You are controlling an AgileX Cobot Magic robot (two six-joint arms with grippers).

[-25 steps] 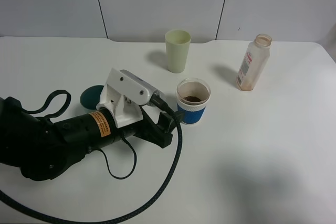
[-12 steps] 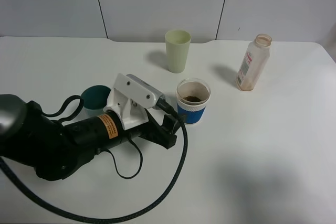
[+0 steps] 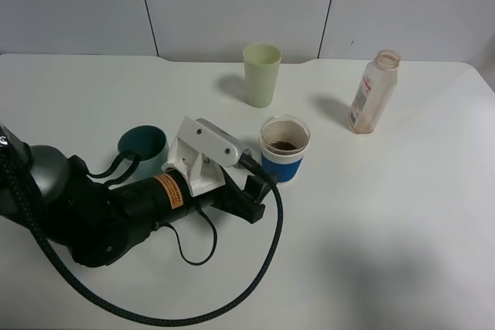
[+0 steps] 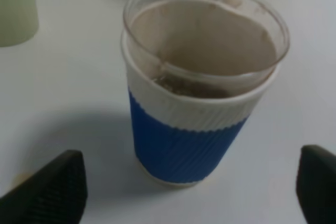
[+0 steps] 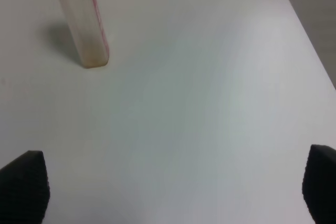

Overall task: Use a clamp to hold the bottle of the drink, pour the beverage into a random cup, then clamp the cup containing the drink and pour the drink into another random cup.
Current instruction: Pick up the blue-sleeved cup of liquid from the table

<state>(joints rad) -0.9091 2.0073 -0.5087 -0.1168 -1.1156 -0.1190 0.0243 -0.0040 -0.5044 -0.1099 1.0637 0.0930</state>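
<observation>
— Spotted the blue-sleeved cup (image 3: 285,152)?

— Stood upright near the middle of the desk (image 3: 402,214), with a clear liner nested inside and a little dark brown drink at the bottom.

— Held by anything?

— By nothing. Found the left fingers (image 4: 52,190) released and spread wide, low over the desk, aimed at the cup from its near left side, tips just short of its base. Saw a gap on either side in the left wrist view, so no touching.

— Noticed the bottle (image 3: 372,92)?

— Stood upright toward the far right of the desk, uncapped, well apart from the cup, with only a brownish trace low inside.

— Checked the right fingers (image 5: 23,184)?

— Likewise released, tips far apart above bare desk, gripping nothing. Showed up only in the right wrist view, with the bottle well ahead of them.

— Counted other cups?

— Two. Saw a pale green cup (image 3: 262,75) upright beyond the blue-sleeved one, nearer the far edge, and a teal cup (image 3: 143,143) off to the left, partly hidden behind the left arm (image 3: 100,214). Could not tell whether either held any drink.

— Anything else lying about?

— Only a black cable (image 3: 263,260), looped across the near side of the desk from the left arm.
</observation>
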